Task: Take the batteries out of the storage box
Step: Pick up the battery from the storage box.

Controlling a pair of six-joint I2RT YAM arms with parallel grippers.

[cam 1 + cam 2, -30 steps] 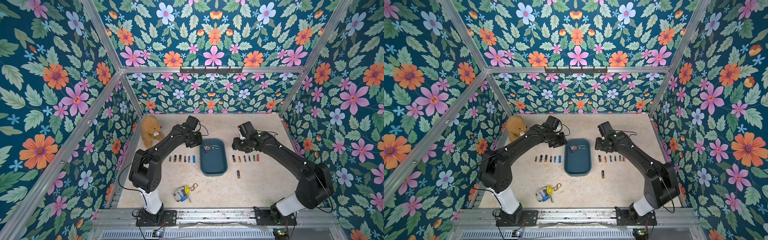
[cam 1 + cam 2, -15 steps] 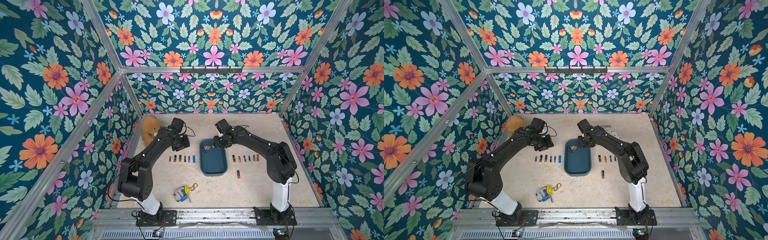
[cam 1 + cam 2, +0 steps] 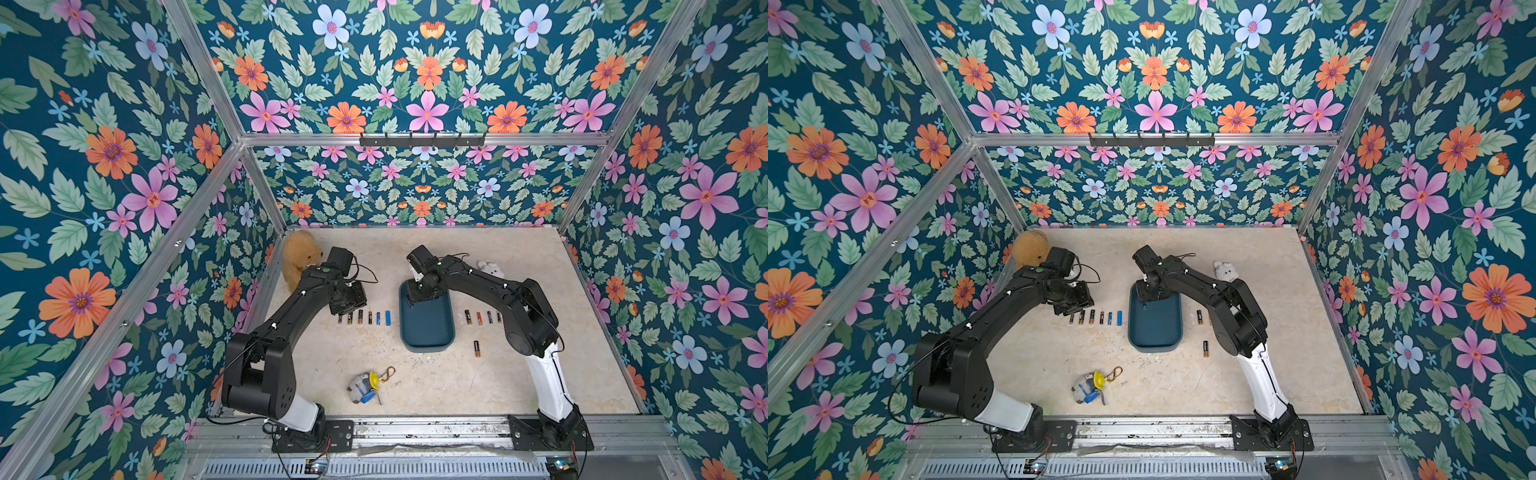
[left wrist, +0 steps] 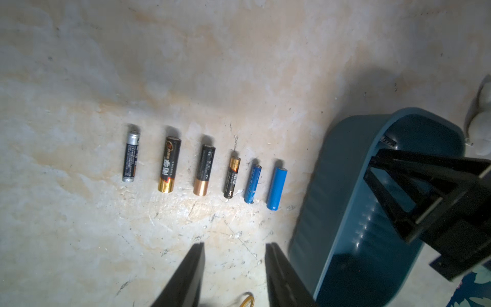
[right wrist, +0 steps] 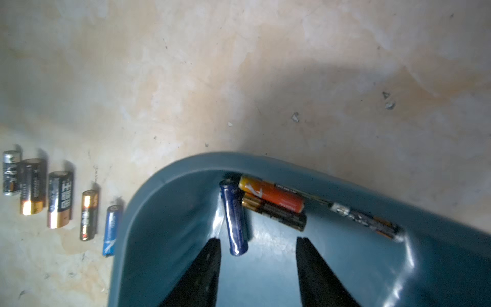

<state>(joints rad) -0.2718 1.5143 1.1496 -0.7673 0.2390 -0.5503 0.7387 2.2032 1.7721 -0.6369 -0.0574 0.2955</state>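
My right gripper point(image 5: 258, 239) hangs spread and empty over the box point(image 5: 186, 164), poised to pinch the blue battery point(image 5: 235, 220). My left gripper point(image 4: 235, 243), also spread, hovers clear near the row point(image 4: 203, 170).

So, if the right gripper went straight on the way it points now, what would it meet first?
Probably the dark blue battery in the storage box: its near end lies just ahead of the right gripper, close to one of the open jaws. Depth is unclear; the box floor could come first.

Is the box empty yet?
No. At least four batteries lie in a corner of the box, seen in the right wrist view.
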